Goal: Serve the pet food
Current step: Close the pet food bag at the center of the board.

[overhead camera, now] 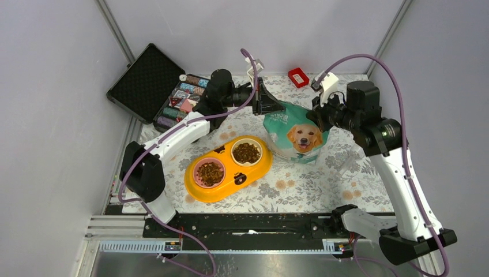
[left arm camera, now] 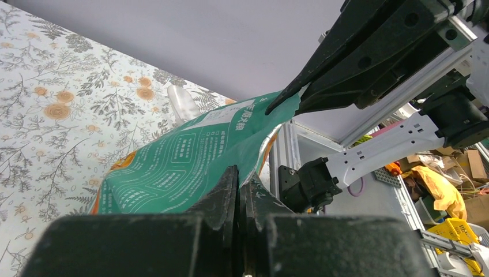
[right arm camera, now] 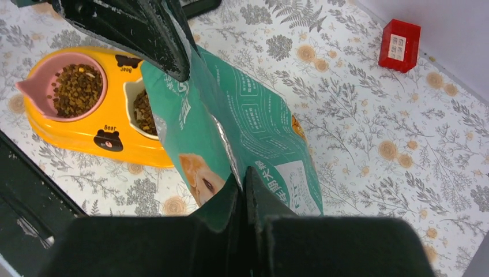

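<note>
The main risk lies in the pouch [overhead camera: 297,135], which is pinched at two points of its top edge. The left jaws are clamped together on the edge at 10 o'clock, and the right jaws are clamped on it at 2 o'clock. If the arms drift apart, the thin film could tear or pull out of one grip. The pouch would then swing from the other grip and scatter pellets over the flowered worktop [overhead camera: 323,179]. Tipping it too steeply would do the same, because the silver lining shows at the mouth and I judge it to be open. A further pour also looks likely to overflow, since both bowls already hold food.

The kibble [overhead camera: 210,173] is small, dark brown and dry, and lies in loose heaps. One heap fills the pink bowl [overhead camera: 196,171] and the other the white bowl [overhead camera: 232,153] of the orange feeder [overhead camera: 196,190], which sits at 8 o'clock from the pouch. The rest of the kibble is hidden inside the pouch. I cannot tell whether the pouch's base rests on the worktop.
</note>
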